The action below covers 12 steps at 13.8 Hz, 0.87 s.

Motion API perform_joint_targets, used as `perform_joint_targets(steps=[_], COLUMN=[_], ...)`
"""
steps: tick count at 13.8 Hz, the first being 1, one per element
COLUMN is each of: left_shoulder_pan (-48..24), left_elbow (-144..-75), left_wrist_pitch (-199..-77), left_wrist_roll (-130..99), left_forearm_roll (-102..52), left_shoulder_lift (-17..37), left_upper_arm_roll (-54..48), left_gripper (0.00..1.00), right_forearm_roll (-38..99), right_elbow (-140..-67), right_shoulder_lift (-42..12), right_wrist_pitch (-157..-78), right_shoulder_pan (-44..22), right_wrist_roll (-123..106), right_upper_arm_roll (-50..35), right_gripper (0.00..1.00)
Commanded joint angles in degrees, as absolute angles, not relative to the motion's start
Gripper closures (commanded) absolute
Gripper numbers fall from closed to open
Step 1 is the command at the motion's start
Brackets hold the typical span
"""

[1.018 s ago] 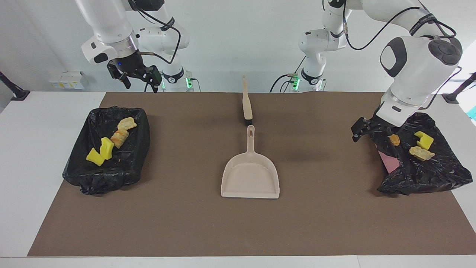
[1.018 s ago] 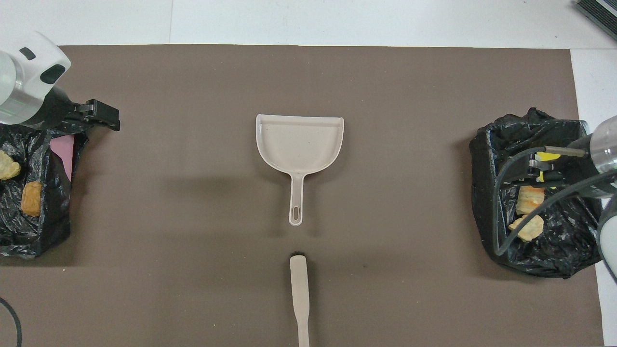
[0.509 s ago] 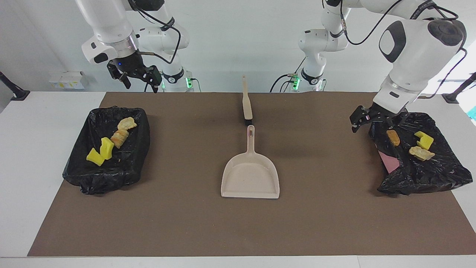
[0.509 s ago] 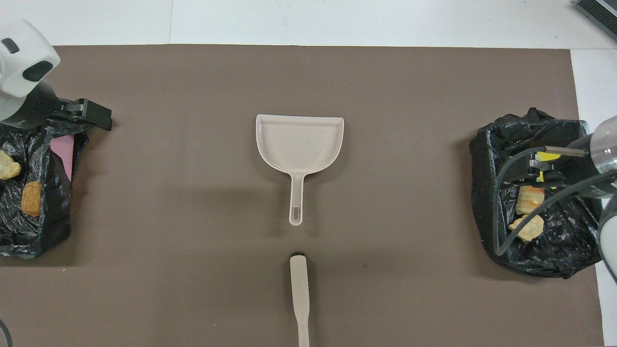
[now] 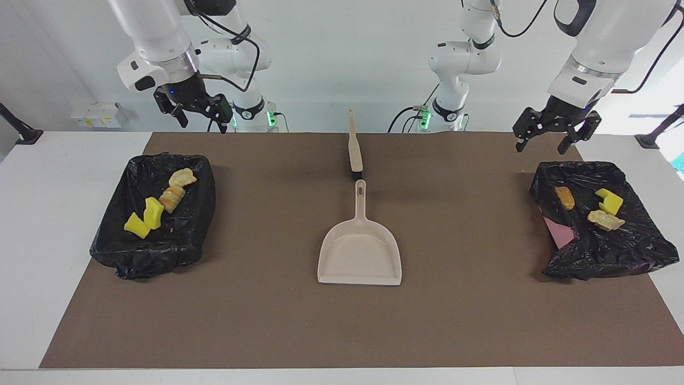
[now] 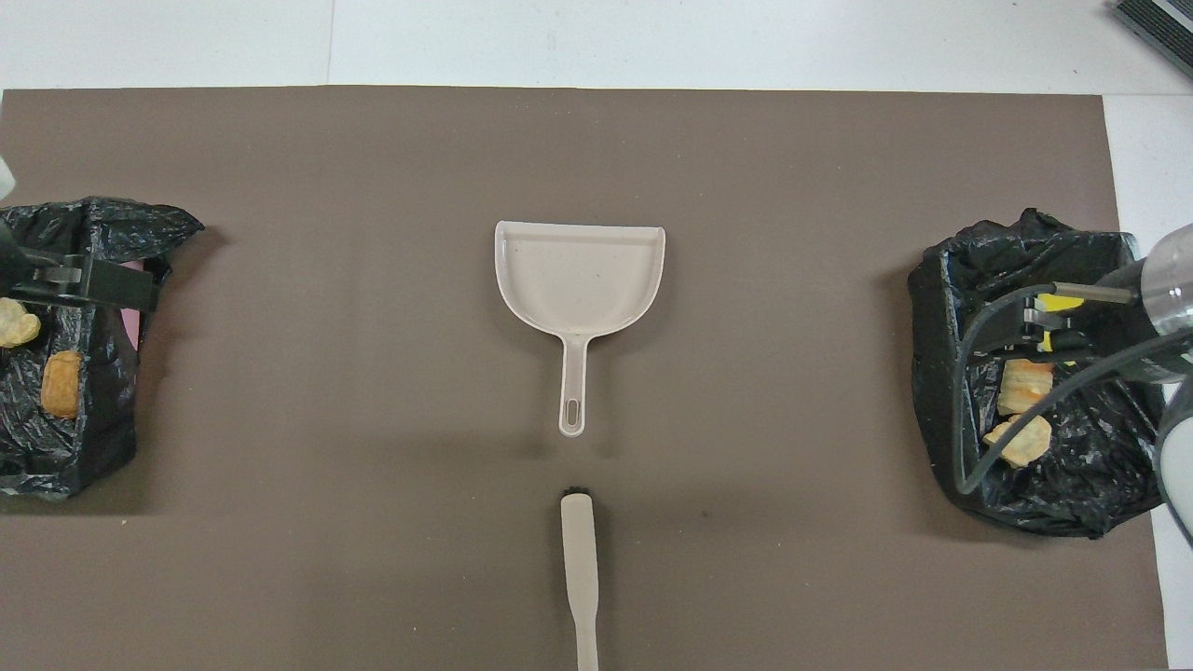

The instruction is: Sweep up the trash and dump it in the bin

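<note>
Yellow foam and tan bread-like trash scraps (image 5: 152,213) already lie in both black-lined bins (image 5: 200,176), so your raised left gripper (image 5: 553,135) and right gripper (image 5: 196,113), jaws wide and empty, need only retreat.

Facing view: high camera across the worktop (image 5: 32,224), looking at both robots and slantwise down. Set well back; takes in the whole brown mat (image 5: 454,321), both arm bases and the wall.

Overhead view: camera high above the robots' end, looking forward and steeply down. Set closer; the mat (image 6: 326,373) fills the frame, cropped at the robots' edge and at the left arm's end.

Shared field: mat, dustpan (image 5: 359,251) (image 6: 580,280), brush (image 5: 355,152) (image 6: 580,568), and two black bins (image 5: 155,219) (image 5: 601,222) (image 6: 1025,373) (image 6: 65,345), one at each end. The views stand half a turn apart, so sides swap between them.
</note>
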State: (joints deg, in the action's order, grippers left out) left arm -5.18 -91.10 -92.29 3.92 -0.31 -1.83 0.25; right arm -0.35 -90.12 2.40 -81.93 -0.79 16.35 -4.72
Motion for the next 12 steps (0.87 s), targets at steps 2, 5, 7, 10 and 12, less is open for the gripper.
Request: perform_joint_targets(steps=[2, 5, 7, 10, 12], left_shoulder_pan=[-5.3, -5.3, -5.3, -5.4, -5.4], left_elbow=[-92.4, -91.7, -91.8, -91.8, -92.1], left_wrist_pitch=[-88.3, -87.7, -87.7, -87.7, -87.7], left_wrist_roll=[5.1, 4.8, 4.8, 5.1, 5.3], left_forearm_roll=[0.5, 1.1, 1.1, 1.1, 1.0], left_shoulder_lift=[-3.4, -3.1, -3.1, -3.2, -3.3], left_upper_arm_roll=[0.6, 0.4, 0.4, 0.4, 0.4], left_gripper=[0.0, 0.0, 0.0, 0.0, 0.0], right_forearm_roll=[-0.9, -0.9, -0.9, -0.9, -0.9], right_elbow=[-89.6, -89.6, -89.6, -89.6, -89.6], right_shoulder_lift=[2.3, 2.4, 2.3, 2.3, 2.3], right_wrist_pitch=[-81.5, -81.5, -81.5, -81.5, -81.5], right_shoulder_pan=[0.1, 0.1, 0.1, 0.1, 0.1], right_wrist_roll=[14.4, 14.4, 14.4, 14.4, 14.4], right_upper_arm_roll=[-5.3, -5.3, -5.3, -5.3, -5.2], right_gripper=[0.0, 0.0, 0.0, 0.0, 0.0])
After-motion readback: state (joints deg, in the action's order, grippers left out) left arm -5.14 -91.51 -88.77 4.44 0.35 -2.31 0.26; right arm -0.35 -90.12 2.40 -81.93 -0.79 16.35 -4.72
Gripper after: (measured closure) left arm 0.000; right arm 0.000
